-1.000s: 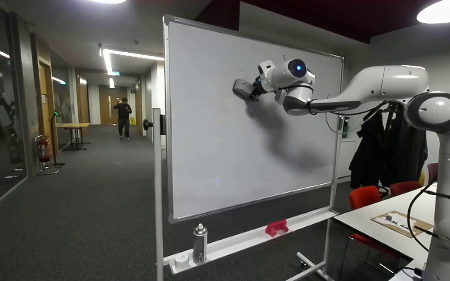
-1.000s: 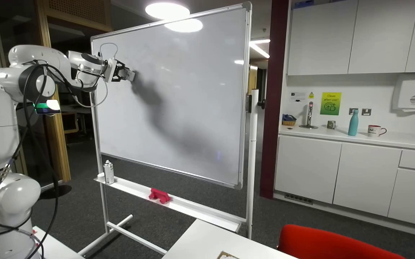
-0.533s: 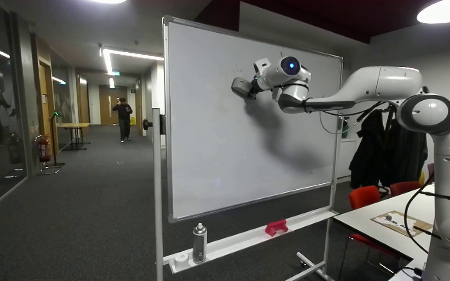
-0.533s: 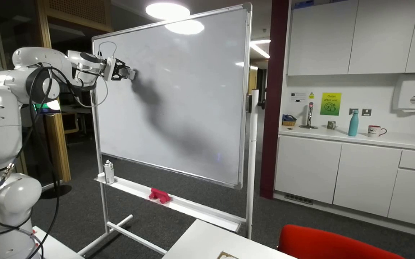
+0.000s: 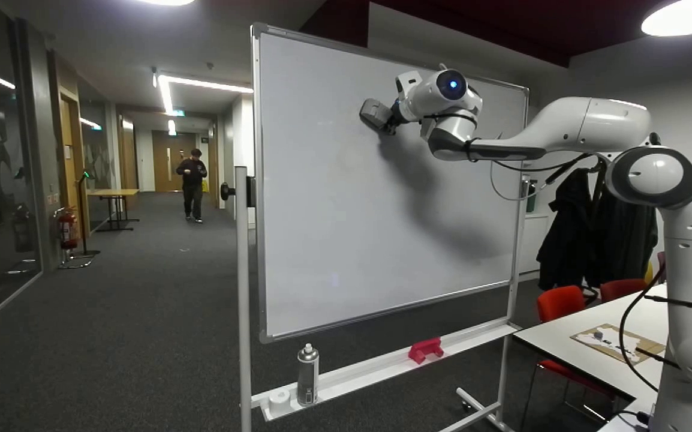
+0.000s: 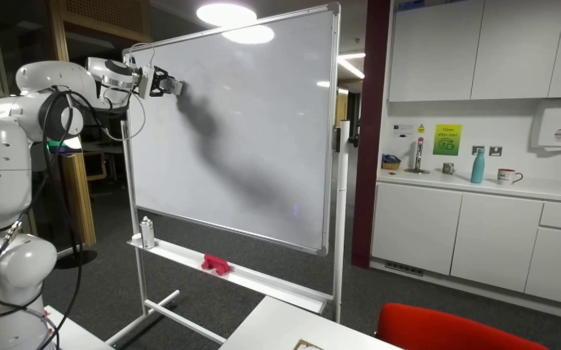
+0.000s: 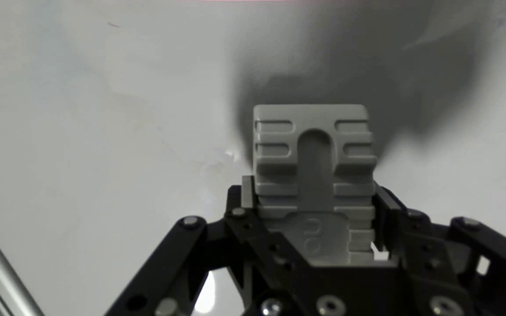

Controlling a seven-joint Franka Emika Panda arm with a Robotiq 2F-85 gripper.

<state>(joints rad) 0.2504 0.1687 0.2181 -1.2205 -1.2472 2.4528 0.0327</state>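
A grey ridged eraser (image 7: 314,166) fills the middle of the wrist view, with the black jaws pressed to both its sides. My gripper (image 7: 314,197) is shut on it, and the lower end of the eraser is partly covered by the finger links. Both exterior views have the eraser (image 5: 376,114) (image 6: 177,87) at the upper part of the large whiteboard (image 5: 334,240) (image 6: 271,136), its dark underside facing the board; whether it presses there cannot be told. In the wrist view a small reddish mark (image 7: 113,24) shows on the board.
Below the board, a tray (image 5: 370,373) carries a spray can (image 5: 307,375), a white roll (image 5: 279,401) and a red holder (image 5: 425,350). A white table (image 5: 646,315) and red chairs (image 5: 560,303) stand nearby. A person (image 5: 192,180) is in the corridor.
The gripper and eraser have moved upward along the board. Faint writing beside the eraser earlier is no longer visible; the eraser now covers about that spot. The person has shifted slightly.
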